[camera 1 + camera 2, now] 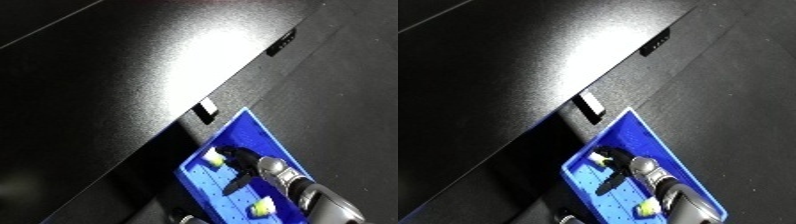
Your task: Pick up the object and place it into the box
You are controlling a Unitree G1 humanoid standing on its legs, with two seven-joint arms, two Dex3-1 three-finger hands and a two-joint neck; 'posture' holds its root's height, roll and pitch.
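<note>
Right hand [238,162] inside blue bin [258,131], fingers spread, clamped on nothing. 2 pale yellow-white objects lie on bin floor: 1 [214,159] just beside fingers, 1 [261,207] by forearm. Judged release step: lift straight up, avoid snagging bin wall. Left hand unseen.

The scene is dim overall, and the wide matte black table top [107,100] swallows most detail. A broad, soft patch of white glare spreads across its upper middle, suggesting light from overhead. The saturated blue plastic bin [266,135] is the most colourful thing in view. Beneath the table edge lies deep shadow. Both views are tilted, grainy and slightly soft.
</note>
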